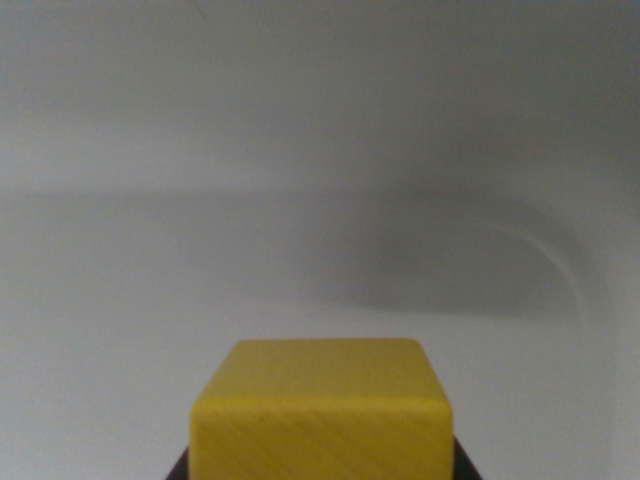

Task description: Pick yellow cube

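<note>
Yellow cube (322, 415) sits at the wrist view's bottom centre, dark pincer parts flanking its lower corners. Pincer state cannot be determined. Pale desk (320, 150) behind.

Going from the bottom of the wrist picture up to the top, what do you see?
Yellow cube with dark bits at its lower corners → pale surface → wide grey shadow → more pale surface.

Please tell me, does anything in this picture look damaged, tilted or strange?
Nothing stands out. The yellow cube sits square at the bottom of the wrist view, its edges clean and its faces unmarked. The pale surface behind it shows only soft shadows, no spill or debris.
</note>
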Robot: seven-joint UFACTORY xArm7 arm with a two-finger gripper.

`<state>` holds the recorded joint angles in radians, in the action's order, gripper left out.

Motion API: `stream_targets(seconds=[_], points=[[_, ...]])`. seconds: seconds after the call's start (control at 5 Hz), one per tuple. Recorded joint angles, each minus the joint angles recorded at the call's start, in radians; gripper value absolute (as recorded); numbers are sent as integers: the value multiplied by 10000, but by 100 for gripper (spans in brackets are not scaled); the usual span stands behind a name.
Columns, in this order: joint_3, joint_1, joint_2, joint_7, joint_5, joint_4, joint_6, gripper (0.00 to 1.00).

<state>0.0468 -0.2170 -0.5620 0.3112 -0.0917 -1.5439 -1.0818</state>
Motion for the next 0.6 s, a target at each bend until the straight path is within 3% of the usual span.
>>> stream_targets(seconds=[0.2, 0.4, 0.6], points=[[0, 0, 0, 0, 0, 0, 0, 100], [5, -4, 89, -25, 13, -313, -401, 100], [5, -4, 89, -25, 13, -313, -401, 100]])
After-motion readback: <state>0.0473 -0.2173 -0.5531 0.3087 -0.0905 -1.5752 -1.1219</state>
